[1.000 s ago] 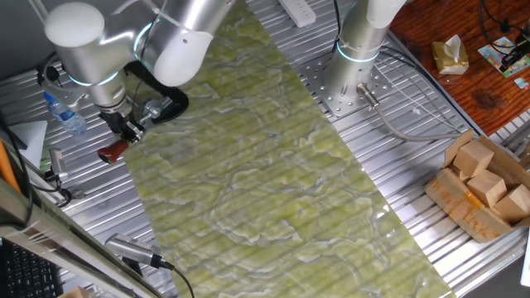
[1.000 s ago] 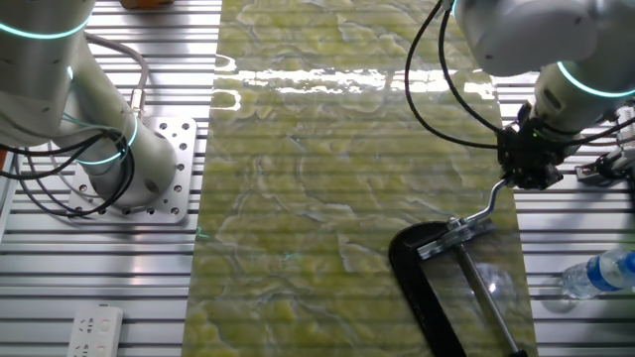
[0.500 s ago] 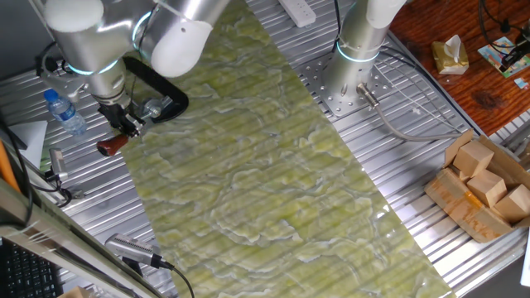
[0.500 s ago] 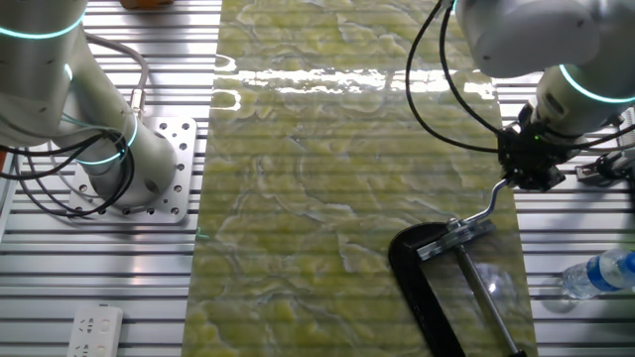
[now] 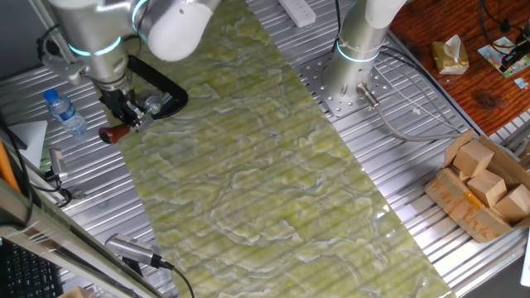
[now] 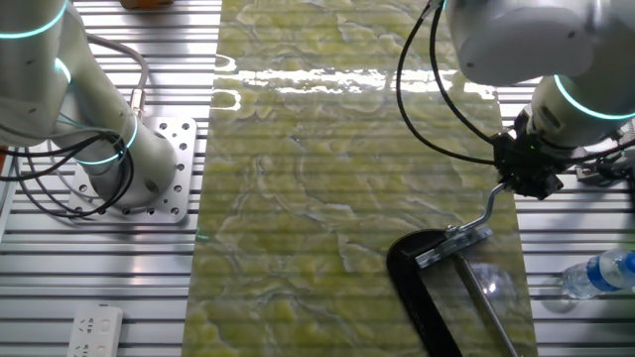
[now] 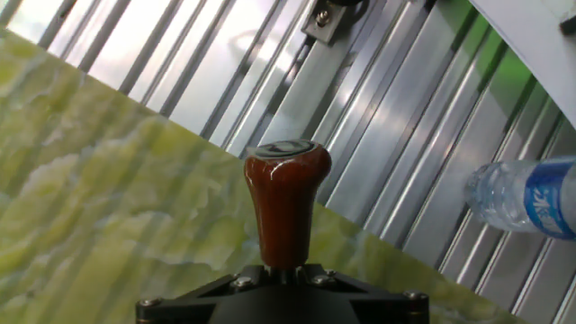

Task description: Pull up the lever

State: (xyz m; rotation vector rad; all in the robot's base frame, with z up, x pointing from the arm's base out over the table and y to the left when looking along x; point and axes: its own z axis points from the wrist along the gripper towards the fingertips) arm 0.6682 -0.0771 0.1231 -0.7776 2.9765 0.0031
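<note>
The lever is a thin silver arm (image 6: 485, 206) with a dark-red knob (image 5: 112, 134) at its end, part of a black C-shaped clamp (image 5: 159, 84) at the left edge of the green mat. My gripper (image 5: 124, 118) is shut on the lever's arm just behind the knob. In the other fixed view the gripper (image 6: 522, 182) holds the arm's upper end, above the clamp (image 6: 425, 293). The hand view shows the knob (image 7: 286, 200) sticking out from between my shut fingers (image 7: 236, 286), over the mat's edge.
A plastic water bottle (image 5: 63, 111) stands on the slatted table beside the clamp, also seen as the bottle (image 7: 526, 194). A second arm's base (image 5: 354, 51) stands at the mat's far side. A cardboard box of wooden blocks (image 5: 484, 186) sits at the right.
My gripper has moved toward the back of the table with the lever in it. The knob has swung closer to the clamp, and the clamp has shifted slightly.
</note>
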